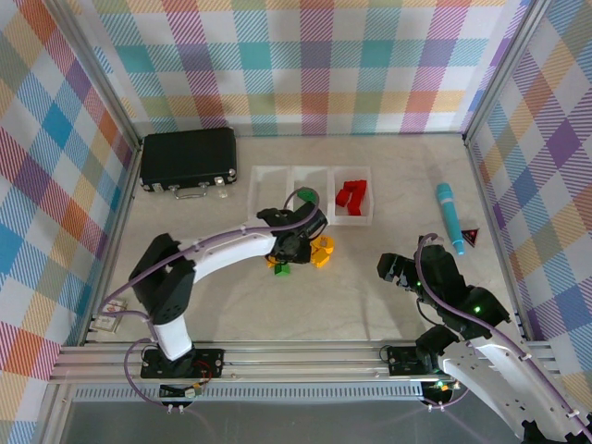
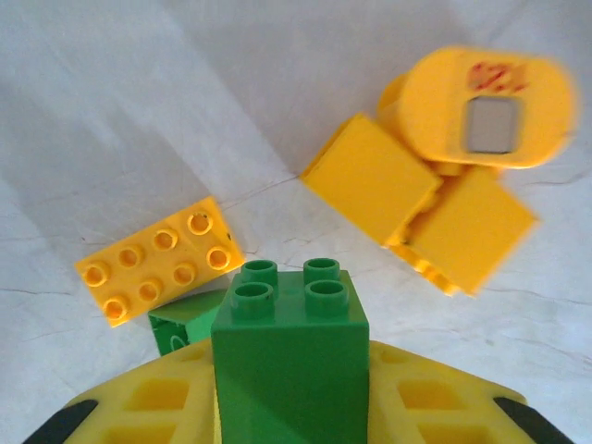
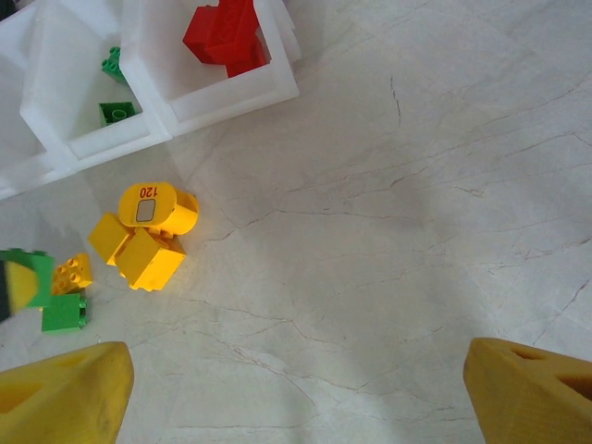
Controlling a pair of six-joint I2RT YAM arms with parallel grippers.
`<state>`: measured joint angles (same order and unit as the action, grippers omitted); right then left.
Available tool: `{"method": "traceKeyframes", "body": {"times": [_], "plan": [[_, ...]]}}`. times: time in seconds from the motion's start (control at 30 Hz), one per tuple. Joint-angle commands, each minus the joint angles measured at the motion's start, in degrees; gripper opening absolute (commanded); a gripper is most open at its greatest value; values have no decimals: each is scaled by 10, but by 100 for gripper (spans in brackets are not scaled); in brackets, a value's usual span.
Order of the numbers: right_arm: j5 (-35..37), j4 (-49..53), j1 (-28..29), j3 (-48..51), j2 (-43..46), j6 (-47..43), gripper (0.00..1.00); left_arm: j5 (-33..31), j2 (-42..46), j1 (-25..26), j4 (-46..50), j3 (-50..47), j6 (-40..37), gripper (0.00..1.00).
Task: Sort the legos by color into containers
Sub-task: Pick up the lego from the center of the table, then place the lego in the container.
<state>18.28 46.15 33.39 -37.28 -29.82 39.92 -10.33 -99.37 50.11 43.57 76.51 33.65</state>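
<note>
Green lego [image 2: 289, 342] in left tool [image 2: 291, 412], label [image 3: 146, 211] 120 on yellow piece

Free lane: bare marble tabletop [image 1: 365, 296], centre to near-right. Left arm [image 1: 222, 254] spans centre-left over loose yellow plastic bricks [image 1: 321, 252] and a green plastic brick [image 2: 291, 361]. Far side blocked: three joined clear-white square bins [image 1: 270, 190], black latched case [image 1: 188, 159] left, teal cylindrical tool [image 1: 450, 215] right.

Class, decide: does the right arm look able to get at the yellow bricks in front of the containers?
Probably yes. The right gripper is open, with bare table between it and the yellow bricks. But the left gripper, shut on a green brick, sits close beside them and may crowd it.
</note>
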Motion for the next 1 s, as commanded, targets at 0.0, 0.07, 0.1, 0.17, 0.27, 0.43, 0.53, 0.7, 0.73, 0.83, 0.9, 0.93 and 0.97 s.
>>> {"method": "traceKeyframes", "body": {"times": [0.0, 0.07, 0.1, 0.17, 0.27, 0.43, 0.53, 0.7, 0.73, 0.83, 0.9, 0.93, 0.97], "plan": [[11, -5, -2, -8, -5, 5, 92, -1, 36, -6, 12, 22, -35, 28], [11, -7, -2, -10, -11, 4, 92, -5, 37, -13, 7, 46, -52, 29], [11, -7, -2, -12, -14, 4, 92, -8, 32, -20, 5, 61, -62, 29], [9, -6, -2, -17, -20, 5, 92, -10, 15, -37, 7, 96, -78, 29], [5, -5, -1, -23, -24, 8, 92, 2, -20, -62, -23, 139, -110, 29], [-8, -2, -2, -27, -21, 16, 92, 9, -100, -96, -73, 210, -135, 28], [-6, 8, -2, -32, -19, 19, 92, 17, -148, -105, -93, 253, -144, 28], [-2, 22, -2, -46, -13, 18, 92, 21, -226, -109, -103, 321, -146, 28], [-1, 25, -2, -48, -13, 18, 92, 16, -240, -111, -102, 333, -145, 28], [2, 36, -2, -53, -11, 17, 92, 8, -265, -118, -104, 353, -140, 28], [4, 43, -2, -54, -9, 15, 92, 11, -273, -122, -114, 355, -139, 29], [5, 45, -2, -53, -7, 15, 92, 12, -277, -124, -117, 355, -140, 29], [6, 46, -2, -52, -5, 15, 92, 15, -280, -126, -122, 356, -140, 30]]}}
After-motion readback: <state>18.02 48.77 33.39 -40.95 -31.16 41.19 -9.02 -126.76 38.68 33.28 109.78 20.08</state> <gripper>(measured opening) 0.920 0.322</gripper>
